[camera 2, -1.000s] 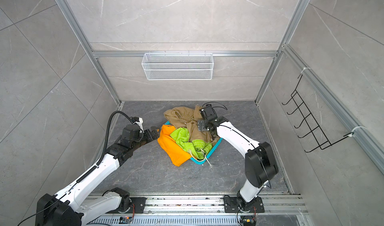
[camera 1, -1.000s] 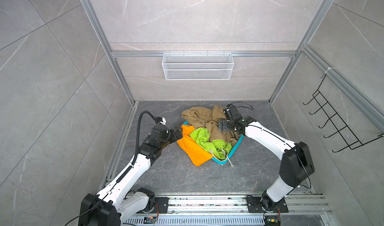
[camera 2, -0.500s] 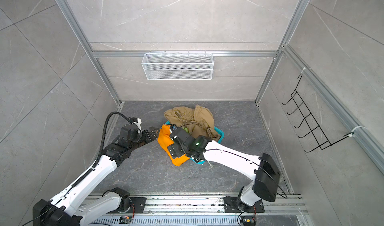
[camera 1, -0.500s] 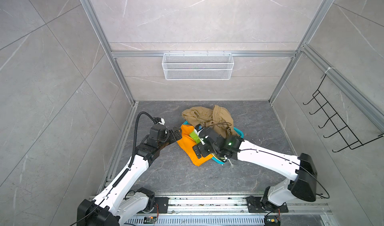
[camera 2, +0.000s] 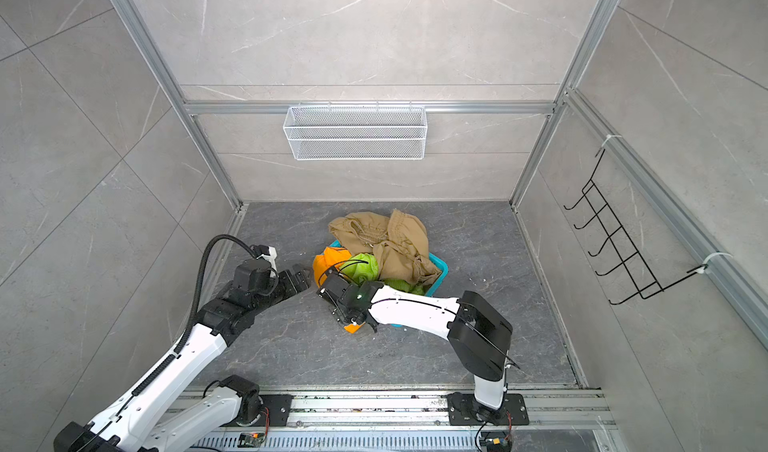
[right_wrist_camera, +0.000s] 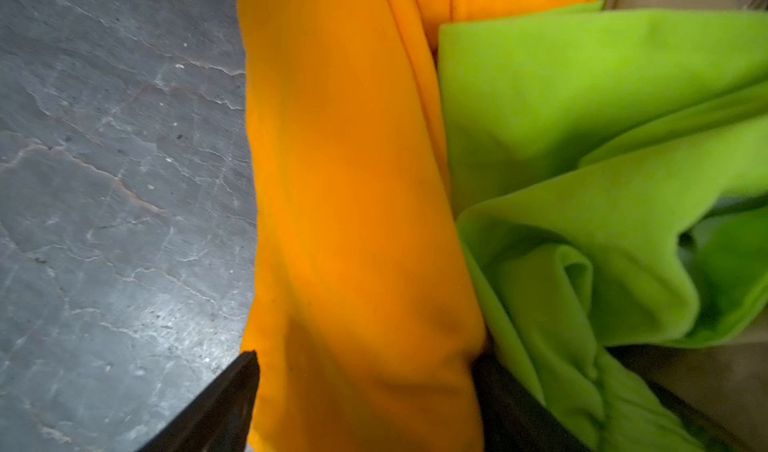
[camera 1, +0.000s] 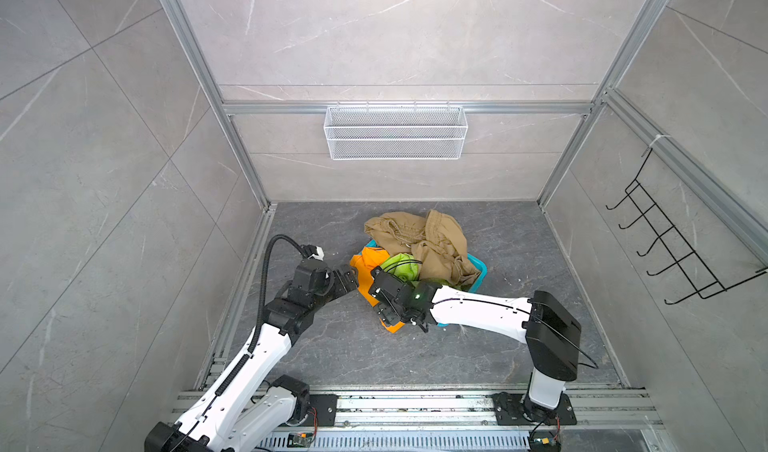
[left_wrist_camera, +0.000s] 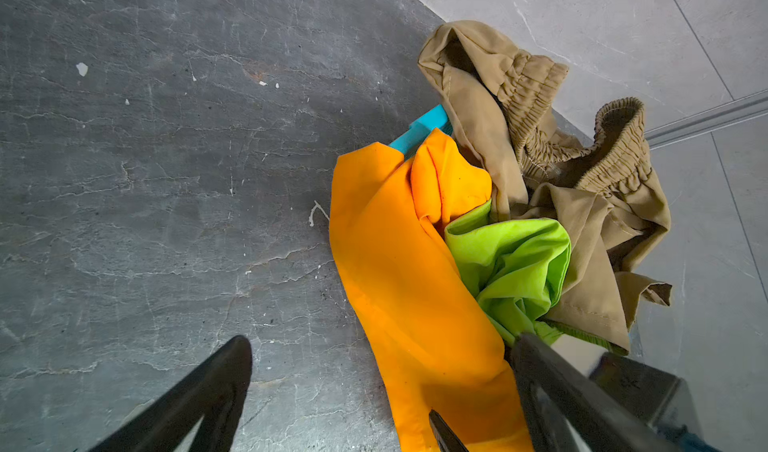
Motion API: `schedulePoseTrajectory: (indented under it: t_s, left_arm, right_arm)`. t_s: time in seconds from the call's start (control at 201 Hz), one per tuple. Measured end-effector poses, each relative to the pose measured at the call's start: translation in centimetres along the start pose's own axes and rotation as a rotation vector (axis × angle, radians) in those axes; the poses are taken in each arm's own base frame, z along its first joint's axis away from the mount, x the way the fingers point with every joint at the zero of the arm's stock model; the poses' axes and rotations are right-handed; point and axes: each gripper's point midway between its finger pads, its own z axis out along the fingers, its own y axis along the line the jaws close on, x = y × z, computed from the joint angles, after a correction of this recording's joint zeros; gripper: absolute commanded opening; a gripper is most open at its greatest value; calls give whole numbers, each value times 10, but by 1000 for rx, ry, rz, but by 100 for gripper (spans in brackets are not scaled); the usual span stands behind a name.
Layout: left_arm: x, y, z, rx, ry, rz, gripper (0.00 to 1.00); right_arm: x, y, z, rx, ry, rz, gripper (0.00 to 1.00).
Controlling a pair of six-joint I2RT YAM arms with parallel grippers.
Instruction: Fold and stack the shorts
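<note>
Jaws apart astride the orange shorts (right_wrist_camera: pixel 353 200) at the basket (left_wrist_camera: pixel 424 132) edge, the right hand (right_wrist_camera: pixel 365 362) risks pinching the green shorts (right_wrist_camera: pixel 582 138) too, dragging both out.

Open floor (camera 1: pixel 340 354) left of the heaped shorts (camera 1: pixel 415 238); right arm (camera 1: pixel 478 308) crosses the basket (camera 1: pixel 478 269).

Shorts (camera 1: pixel 415 238) lie piled in the basket (camera 1: pixel 480 269), spilling over its rim.

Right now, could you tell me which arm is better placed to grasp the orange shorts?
Probably the right: the right hand, open, has the orange shorts between its fingers, while the left hand, open, sits at their edge.
</note>
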Motion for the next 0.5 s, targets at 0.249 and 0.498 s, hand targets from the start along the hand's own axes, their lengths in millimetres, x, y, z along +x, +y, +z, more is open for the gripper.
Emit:
schedulePoseTrajectory:
  t_s: [0.249, 0.498]
  left_arm:
    - [5, -1, 6, 6, 26, -1, 100]
    - [12, -2, 12, 19, 61, -4, 100]
  right_arm:
    - [-6, -13, 7, 27, 8, -1, 57]
    - [-6, -30, 35, 69, 56, -14, 14]
